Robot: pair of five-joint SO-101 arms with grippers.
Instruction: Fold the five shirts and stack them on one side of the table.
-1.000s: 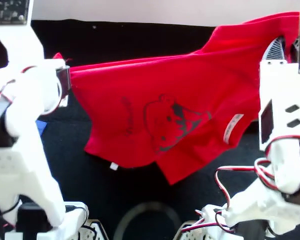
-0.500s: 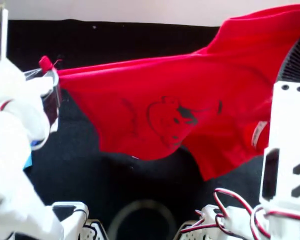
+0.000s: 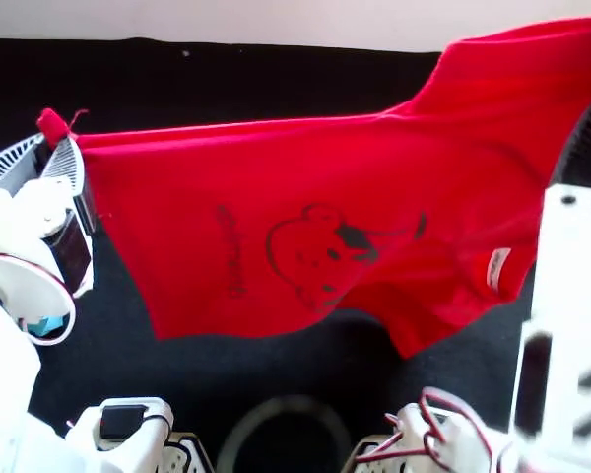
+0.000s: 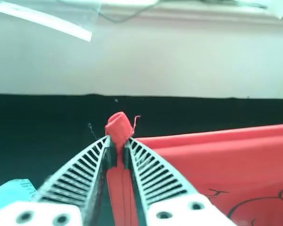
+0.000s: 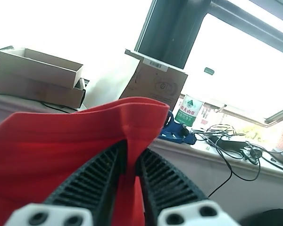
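Observation:
A red shirt (image 3: 315, 236) with a dark cartoon print hangs spread in the air above the black table (image 3: 227, 69), held at two corners. My left gripper (image 3: 54, 143) is shut on its left corner; in the left wrist view a bunched red tip (image 4: 119, 126) pokes out past the gripper (image 4: 118, 146). My right gripper (image 5: 131, 162) is shut on the raised right corner of the shirt (image 5: 61, 141), high at the right of the high view. A white label (image 3: 496, 268) shows near the shirt's lower right hem.
A light blue cloth (image 3: 45, 325) lies by the left arm, also seen as cloth (image 4: 9, 192) in the left wrist view. Both arm bases (image 3: 138, 434) stand at the table's front edge. Boxes (image 5: 37, 75) and a window lie beyond the table.
The left gripper has moved left and up with its corner, stretching the shirt wider. The shirt hangs flatter, its print more spread out; the right arm has shifted toward the right edge.

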